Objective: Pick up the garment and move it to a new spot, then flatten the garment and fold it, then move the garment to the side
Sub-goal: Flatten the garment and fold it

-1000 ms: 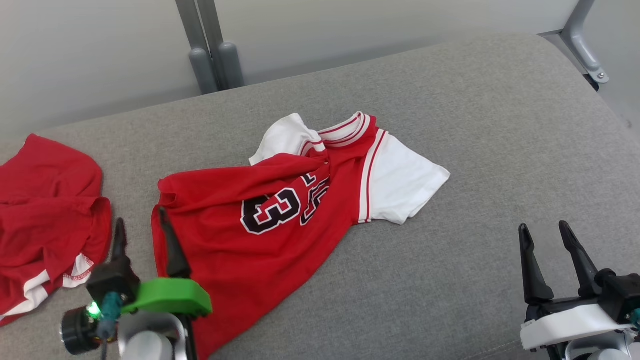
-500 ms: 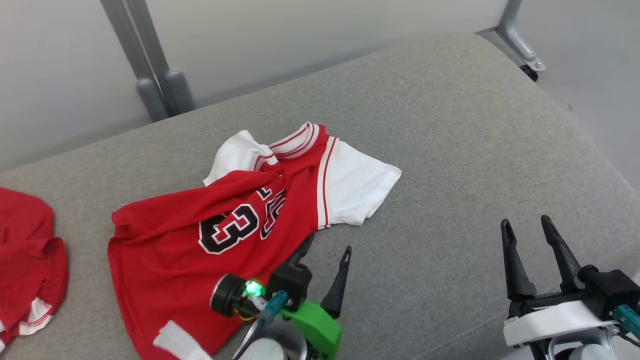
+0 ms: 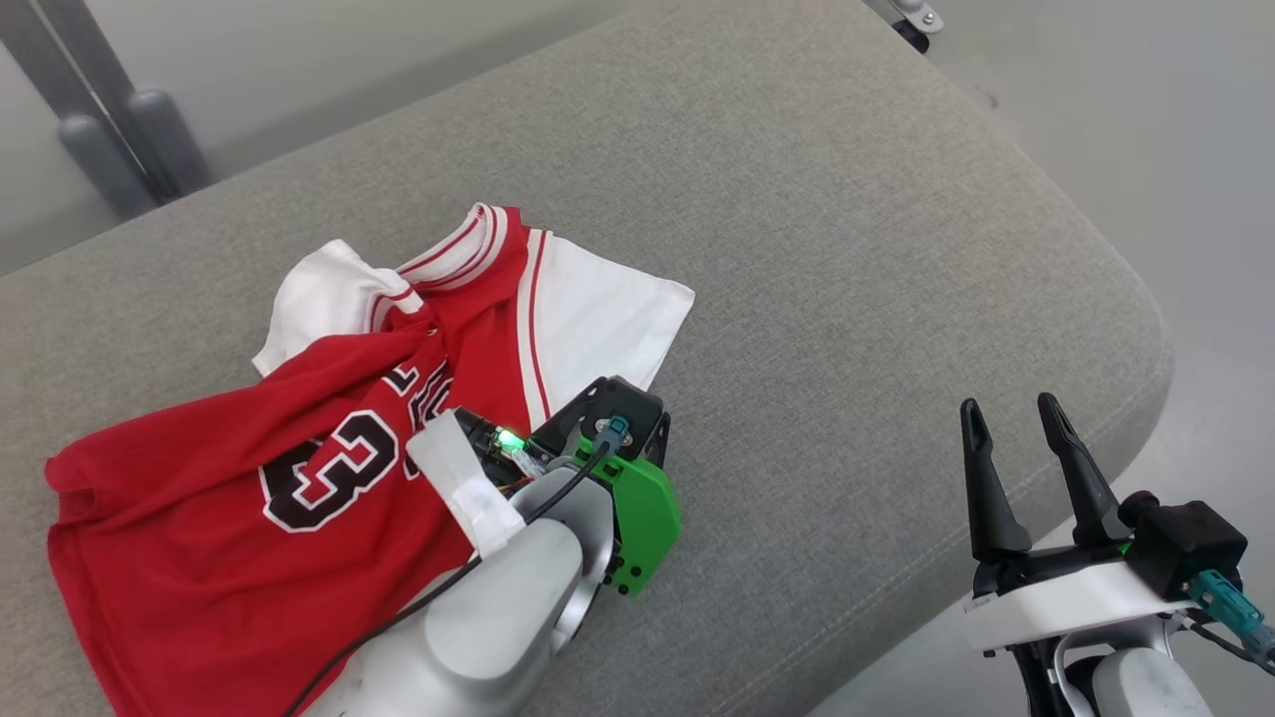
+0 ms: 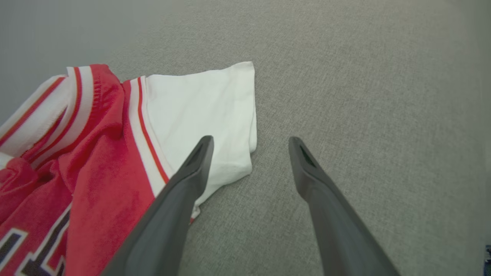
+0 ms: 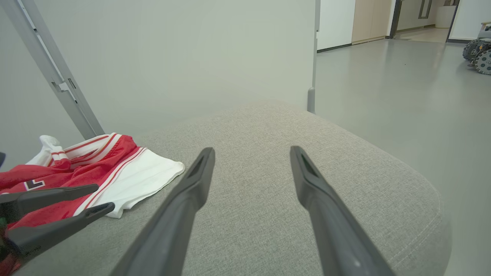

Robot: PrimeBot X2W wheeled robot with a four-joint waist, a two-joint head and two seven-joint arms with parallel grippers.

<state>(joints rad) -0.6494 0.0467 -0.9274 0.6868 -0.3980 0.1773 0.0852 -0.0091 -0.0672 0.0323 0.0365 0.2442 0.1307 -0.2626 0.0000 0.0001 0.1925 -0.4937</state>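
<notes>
Head view has swung right; the left gripper (image 4: 250, 142) has crossed the garment (image 3: 199, 558) to its white sleeve (image 4: 203, 103). Spread wide and empty, it overhangs the sleeve's corner.

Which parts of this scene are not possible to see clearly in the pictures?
- Head view: the left arm covers the lower right part of the shirt; the bottom edge cuts off its hem.
- Left wrist view: the bottom edge cuts the shirt's number; whether the jaws touch the white sleeve is unclear.
- Right wrist view: a wheeled machine at the right edge is cut off and small.
</notes>
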